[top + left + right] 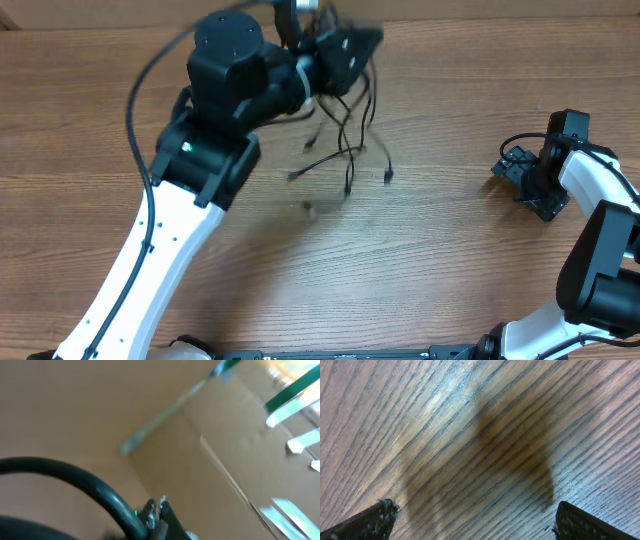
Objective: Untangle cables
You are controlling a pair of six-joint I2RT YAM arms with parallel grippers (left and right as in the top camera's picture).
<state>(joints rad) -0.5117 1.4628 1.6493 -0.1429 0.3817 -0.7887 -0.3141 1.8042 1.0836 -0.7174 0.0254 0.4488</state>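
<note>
Left gripper (pixel 348 48) closed on cables (pixel 352 135), strands hanging blurred above table (pixel 420 265), right gripper (pixel 475 521) wide open, holding nothing

Black cables (pixel 347 130), brown streaky wood-grain table (pixel 430 270)

Prob. a robotics lab/test bench, not a home: black-and-white left arm (pixel 160 240) & right arm (pixel 600 260) over a wood-grain tabletop (pixel 450 280); plain cardboard (pixel 165 475) w/ green strips (pixel 292 387) beyond, blurry.
</note>
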